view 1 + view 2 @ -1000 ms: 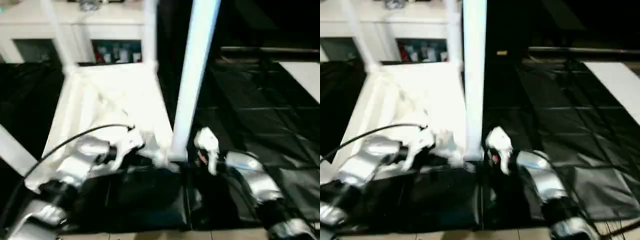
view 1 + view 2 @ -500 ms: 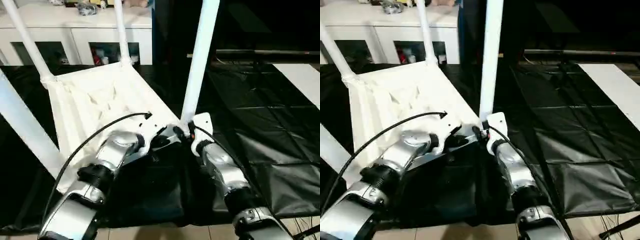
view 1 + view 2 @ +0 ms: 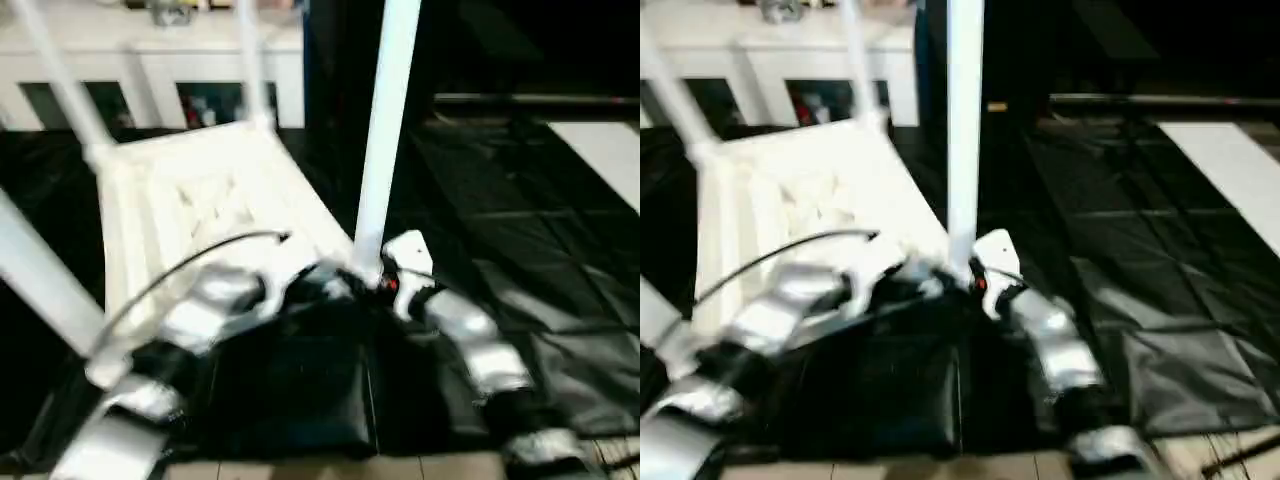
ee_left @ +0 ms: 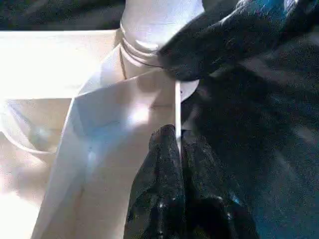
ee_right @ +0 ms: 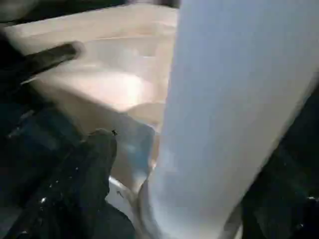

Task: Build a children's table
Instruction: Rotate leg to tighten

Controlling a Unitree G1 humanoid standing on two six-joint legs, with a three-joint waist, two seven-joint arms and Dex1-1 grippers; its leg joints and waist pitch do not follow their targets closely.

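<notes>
The children's table (image 3: 200, 200) lies upside down on the black sheet with its white legs pointing up. The leg at the near right corner (image 3: 385, 130) stands in its socket. My left gripper (image 4: 177, 137) is shut on the thin near rim of the tabletop, just beside that socket. My right gripper (image 5: 199, 174) is at the foot of this leg, open, with one finger (image 5: 89, 164) on each side and a gap showing between finger and tube. In the left eye view both grippers meet at that corner (image 3: 350, 280).
A white glass-door cabinet (image 3: 150, 60) stands behind the black-sheeted table (image 3: 520, 220). A white panel (image 3: 610, 150) lies at the far right, with a dark bar (image 3: 530, 100) behind it. A black cable (image 3: 190, 260) loops over my left forearm. Pale floor shows along the near edge.
The head views have swayed. My right gripper came in from the right of the near right leg to its foot. My left gripper stays pinched on the near rim.
</notes>
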